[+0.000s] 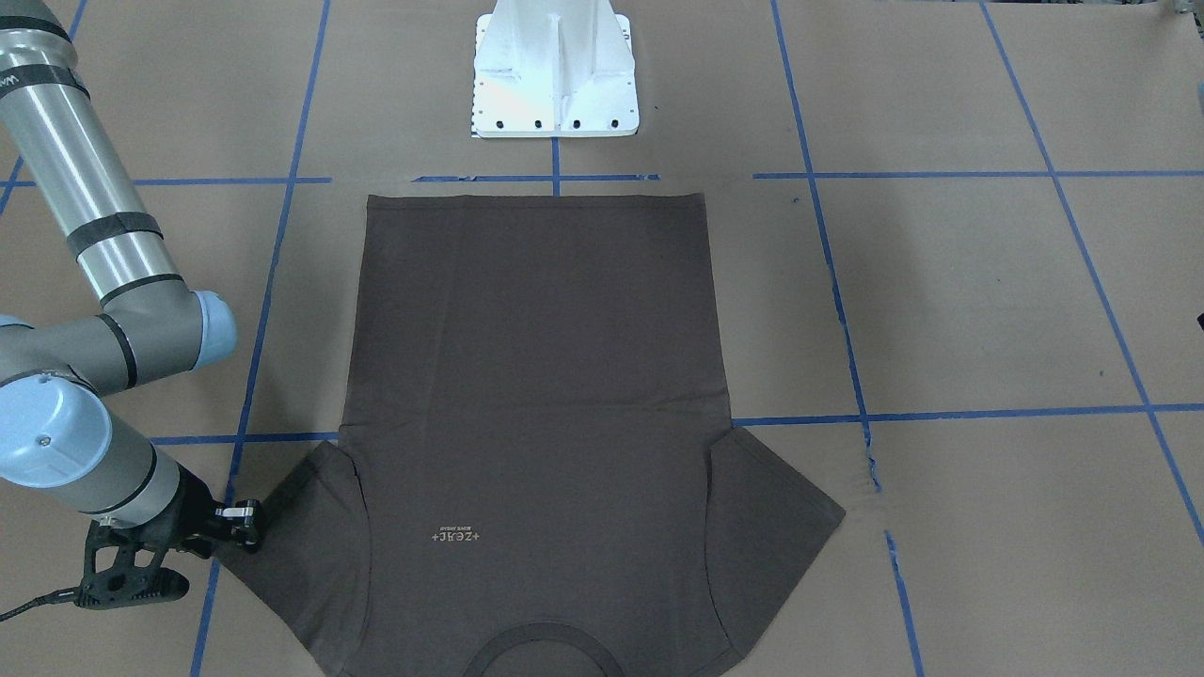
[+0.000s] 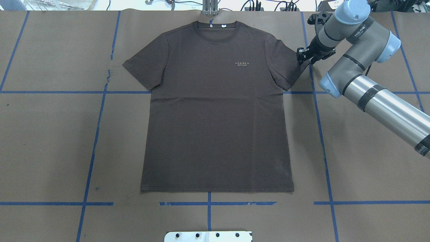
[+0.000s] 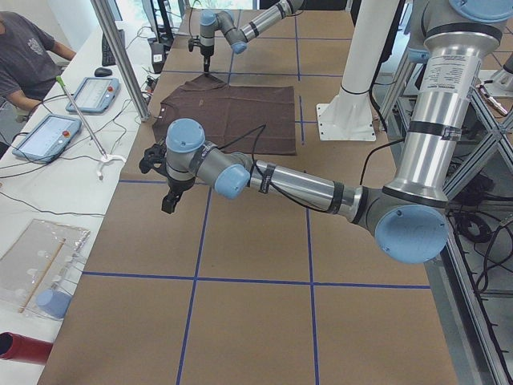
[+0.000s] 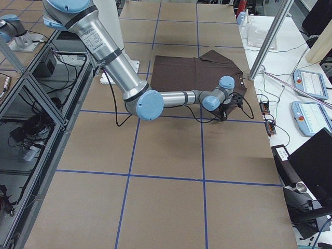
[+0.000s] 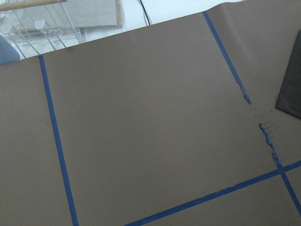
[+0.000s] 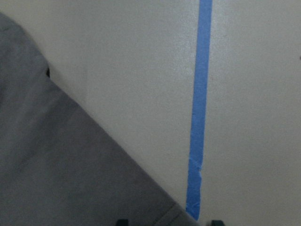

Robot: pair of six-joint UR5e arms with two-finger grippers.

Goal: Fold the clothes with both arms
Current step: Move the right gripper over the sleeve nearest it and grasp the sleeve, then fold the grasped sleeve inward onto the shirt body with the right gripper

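Here the T-shirt [image 2: 215, 117] lies flat and face up in the middle of the table [image 2: 50, 134]. Its collar [image 2: 218, 33] is at the far edge, its hem near the white pedestal base [image 1: 555, 75], and its logo [image 2: 243, 63] is on the chest.

The right arm [image 2: 379, 101] comes in from the near right, its silver tube slanting toward the far side. It doubles back at the elbow and folds at the wrist toward the shirt. The right gripper [image 2: 304, 56] sits low over the table at the outer hem of the right sleeve [image 2: 285, 64], just beside a blue tape line [image 2: 320, 134]. In the right wrist view the two dark fingertips [image 6: 216, 222] stand apart with the sleeve's hem corner between them, so the fingers are spread and grasp nothing.

The left arm [image 3: 296, 186] shows only in the side view from the left. Its upper tube stands upright, its forearm stretches nearly level toward the far side, and its wrist is bent down. The left gripper [image 3: 170, 200] hangs pointing down over bare brown paper, well apart from the shirt. I cannot tell whether its fingers are clenched or released.
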